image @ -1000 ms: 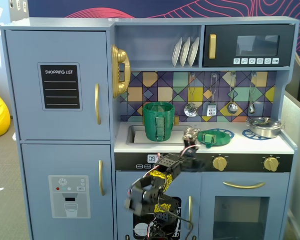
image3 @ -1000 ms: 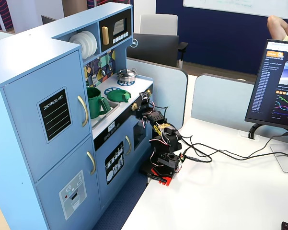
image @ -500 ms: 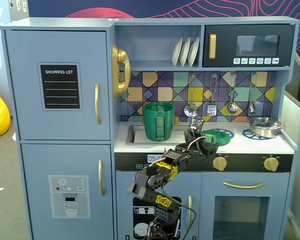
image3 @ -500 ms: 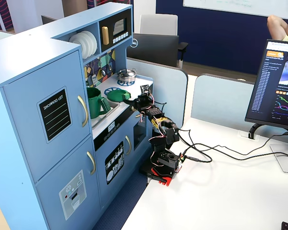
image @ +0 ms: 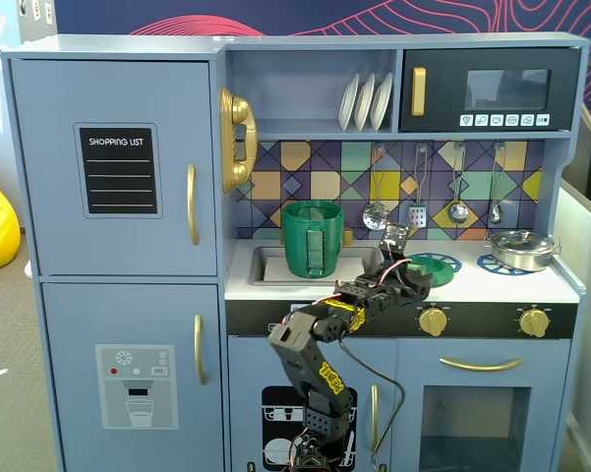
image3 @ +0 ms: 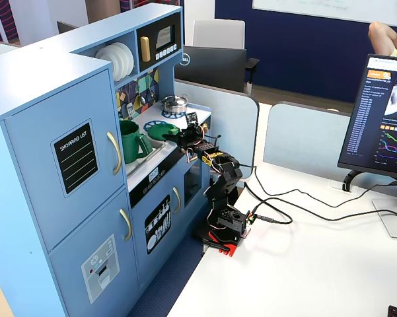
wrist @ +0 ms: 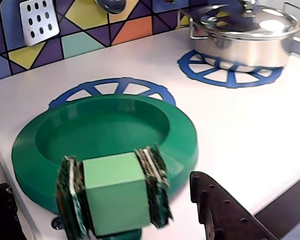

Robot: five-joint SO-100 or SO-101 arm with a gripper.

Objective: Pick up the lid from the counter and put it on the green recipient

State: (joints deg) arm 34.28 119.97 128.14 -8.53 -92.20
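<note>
My gripper point(wrist: 154, 210) is right at the near edge of the lid point(wrist: 105, 140), which sits on the counter point(wrist: 249, 130) over a blue burner ring. Can't tell if my fingers are pinching it.

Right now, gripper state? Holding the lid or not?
Gripper: cannot be told whether it is open or closed; it sits at the near edge of the lid, which rests flat on the counter.

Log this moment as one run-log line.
phase: reaching for lid | lid: on counter, over burner ring | end effector: at lid's near edge, grip unclear | green recipient: in sink, uncovered
</note>
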